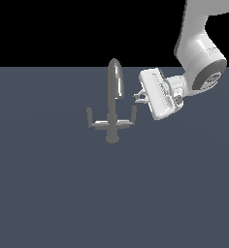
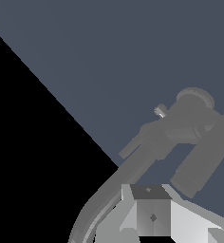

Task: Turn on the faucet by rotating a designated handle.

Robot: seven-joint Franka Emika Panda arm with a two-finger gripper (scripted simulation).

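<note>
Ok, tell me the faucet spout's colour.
Shiny grey metal spout, clearest in the exterior view.

- The faucet stands on the floor.
- The handle juts from the faucet toward the exterior view's right.
- The gripper hangs just right of the faucet's spout, above the handle.

No readable text, labels, brands, numbers or signs showing in either view. Faint marks on arm joint cap too blurred to read. Faucet and floor bearing no markings.
</note>
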